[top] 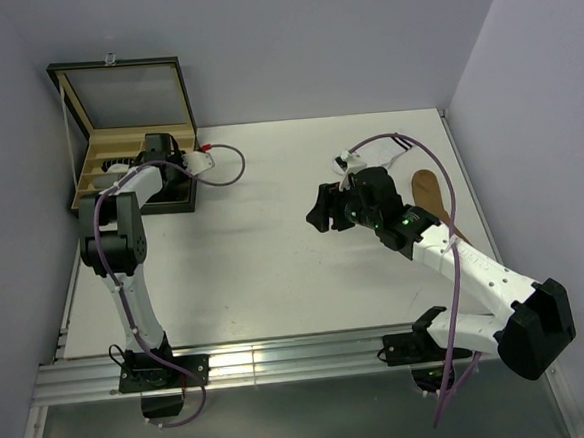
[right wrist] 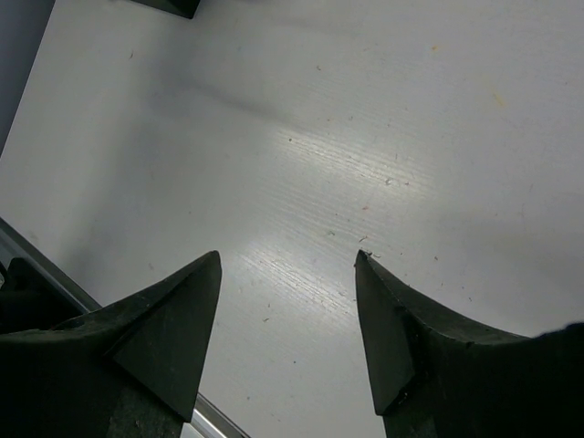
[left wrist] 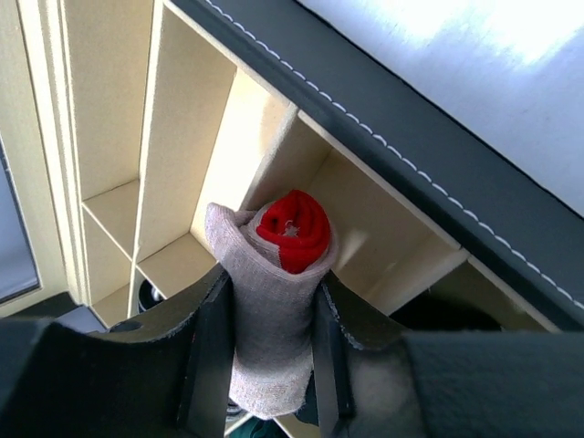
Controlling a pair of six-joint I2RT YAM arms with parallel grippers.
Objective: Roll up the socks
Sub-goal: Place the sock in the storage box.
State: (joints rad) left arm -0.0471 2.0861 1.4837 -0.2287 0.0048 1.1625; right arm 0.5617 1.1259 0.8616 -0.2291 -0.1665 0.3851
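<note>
- left gripper (left wrist: 272,292) clamps a rolled beige fabric sock with red core (left wrist: 278,255) over a tan divided wooden box (left wrist: 182,137) at the table's ten o'clock;
- right gripper (right wrist: 288,257) gapes empty; flat brown sock (top: 428,191) at three o'clock.

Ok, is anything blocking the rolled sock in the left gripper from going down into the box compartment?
Nothing visible. The rolled sock, clamped in the left gripper, is at a box compartment whose visible walls are bare; beneath the roll is hidden.
</note>
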